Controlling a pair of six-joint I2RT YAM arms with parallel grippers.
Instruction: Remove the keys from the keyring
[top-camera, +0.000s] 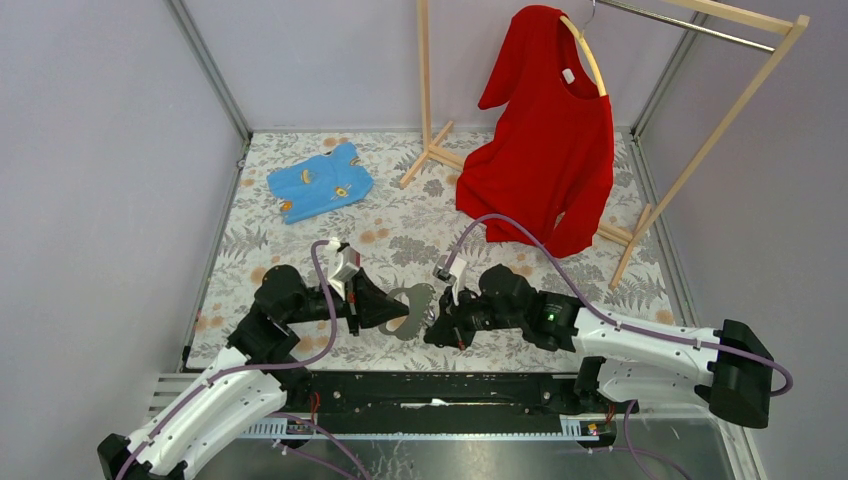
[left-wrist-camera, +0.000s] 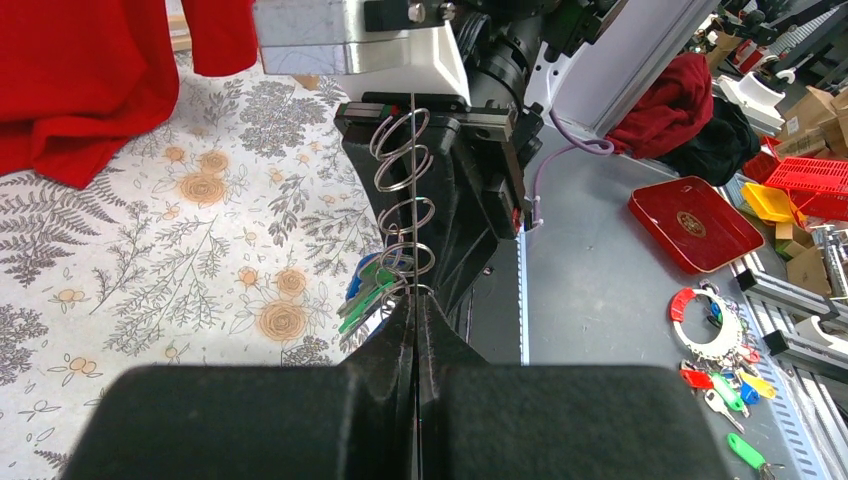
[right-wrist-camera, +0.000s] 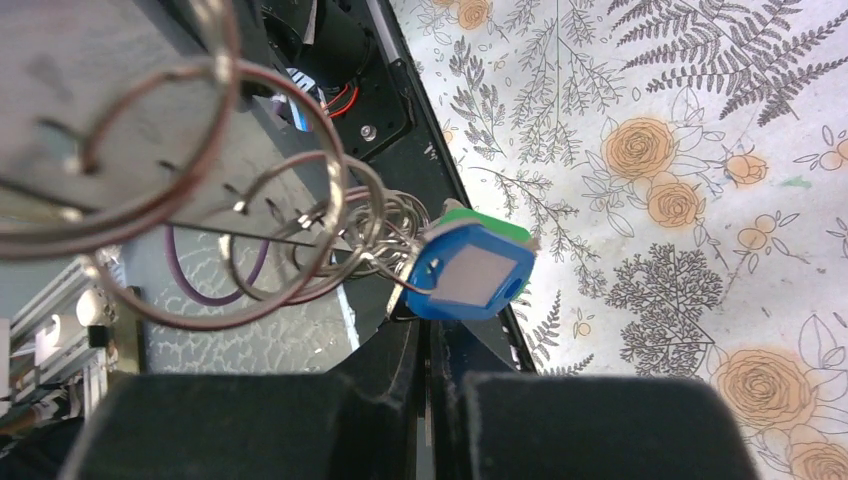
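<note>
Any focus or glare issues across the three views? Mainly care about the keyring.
Top external: even light, sharp, no glare. Left wrist: chain of rings and keys readable, own fingers a dark blur at the bottom. Right wrist: nearest rings smeared and oversized top left, blue tag and tablecloth in focus.

My left pincer (left-wrist-camera: 414, 310) is black, the keyring (left-wrist-camera: 405, 190) silvery, the keys (right-wrist-camera: 470, 272) tagged blue and green; pale tablecloth (top-camera: 400, 240) with grey ferns and orange flowers, one red garment (top-camera: 545, 150), one blue shirt (top-camera: 320, 182)
</note>
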